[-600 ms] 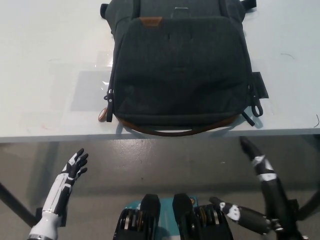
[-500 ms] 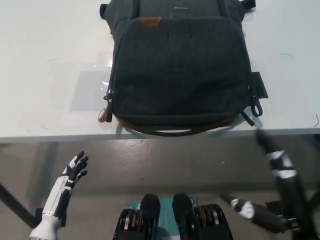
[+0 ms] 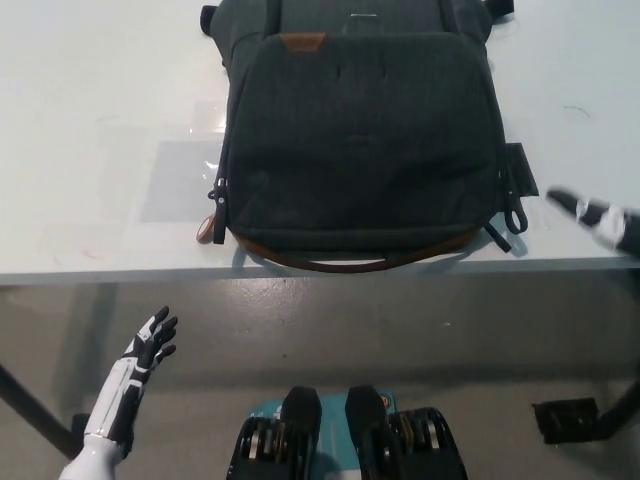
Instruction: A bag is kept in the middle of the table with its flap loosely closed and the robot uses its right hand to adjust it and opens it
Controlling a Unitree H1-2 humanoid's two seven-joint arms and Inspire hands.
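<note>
Bag [image 3: 365, 150] flat on table [image 3: 100, 150], flap closed; right hand [image 3: 598, 218] blurred, fingers unclear; left hand [image 3: 148, 345] spread, low.

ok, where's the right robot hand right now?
In the head view the right robot hand is at the far right edge, over the table near its front edge, just right of the bag and its side straps, not touching it.

bag [image 3: 360, 140] top cropped, right hand [image 3: 598, 217] blurred — edge-cut
</note>
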